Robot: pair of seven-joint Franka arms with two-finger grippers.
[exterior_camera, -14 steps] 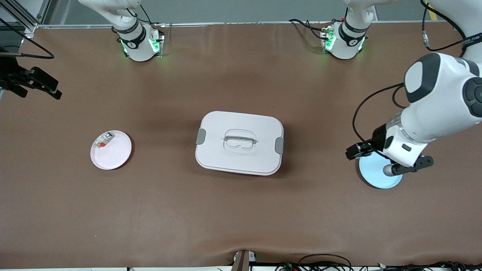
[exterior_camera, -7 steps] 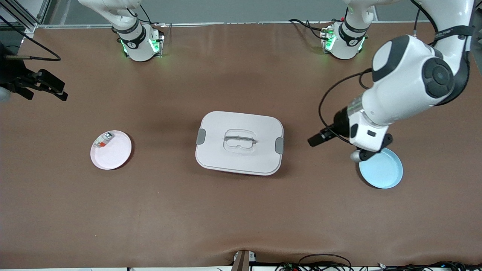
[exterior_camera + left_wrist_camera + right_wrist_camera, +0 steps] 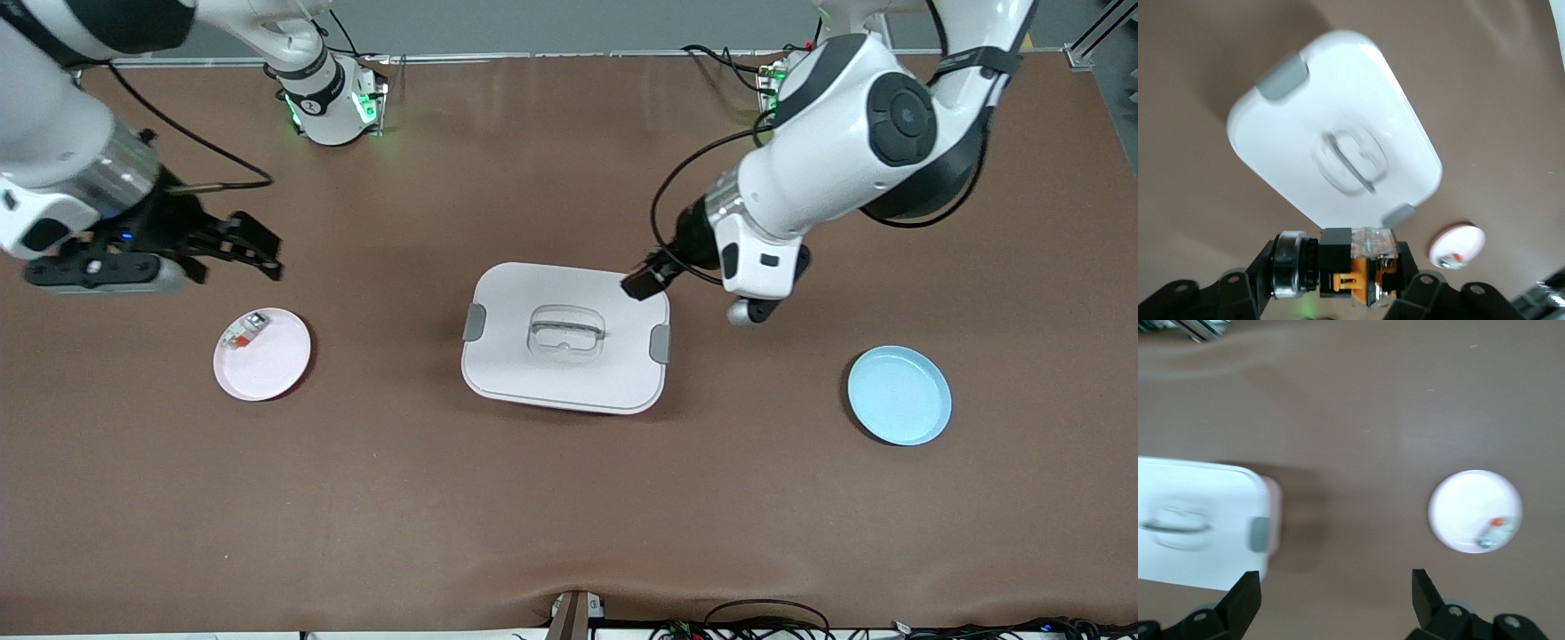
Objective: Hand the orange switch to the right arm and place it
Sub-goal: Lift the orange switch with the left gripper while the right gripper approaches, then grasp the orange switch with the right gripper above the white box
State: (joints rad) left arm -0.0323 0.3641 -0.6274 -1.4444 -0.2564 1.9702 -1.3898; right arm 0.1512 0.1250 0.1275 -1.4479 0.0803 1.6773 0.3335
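No legible writing, orange switch (image 3: 1355, 267) gripped

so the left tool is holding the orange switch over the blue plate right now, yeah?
Not quite. The left tool does hold the orange switch, but over a corner of the white lidded box, not the blue plate. The front view shows it.

A robot lab or test cell: two white arms are bolted to a brown-covered table (image 3: 533, 498), their bases (image 3: 331, 105) glowing green. Cables (image 3: 765, 622) trail along the table's edge, and aluminium framing (image 3: 53, 44) stands at a corner. Under the pincers lie only staged props: a lidded white box (image 3: 565, 373) and two small plates.
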